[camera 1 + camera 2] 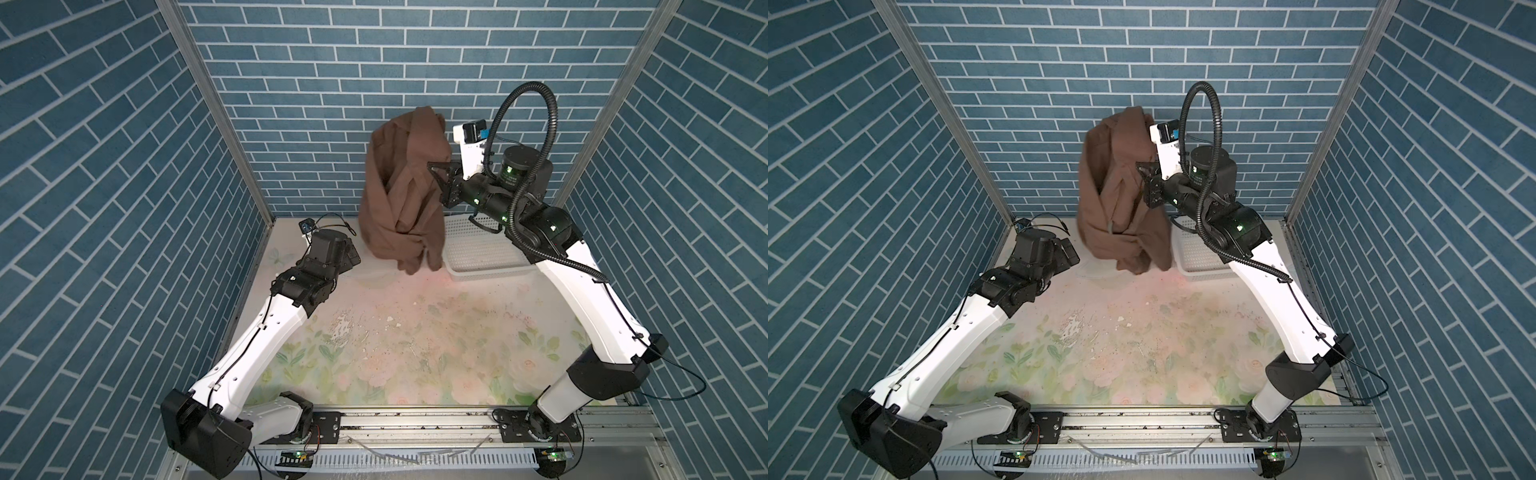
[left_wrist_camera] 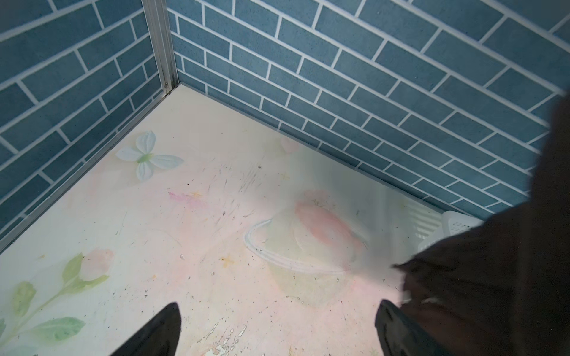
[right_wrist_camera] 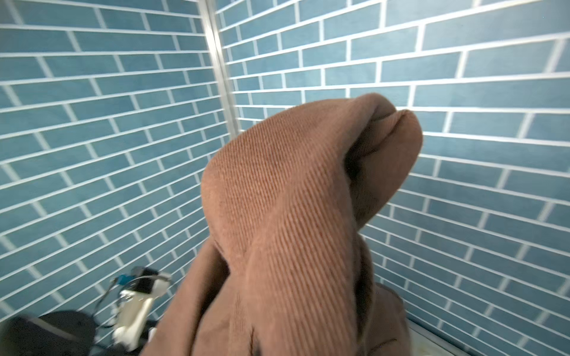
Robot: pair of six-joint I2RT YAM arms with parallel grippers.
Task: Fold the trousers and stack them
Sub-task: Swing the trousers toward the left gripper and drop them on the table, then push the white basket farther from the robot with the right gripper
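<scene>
Alu rail [image 1: 415, 419] fronts scuffed floral bench [image 1: 415, 332]; blue brick-print walls [image 1: 332, 62] on 3 sides. Right claw [image 1: 435, 167] clamped on trousers [image 1: 399, 199], hanging over bench rear beside white basket [image 1: 478, 253]. Left claw [image 2: 279, 308] spread wide.

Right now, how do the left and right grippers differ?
The left gripper is open and empty; the right gripper is shut on the trousers. The left gripper sits well above the table; the right gripper is higher still. Both are black.
</scene>
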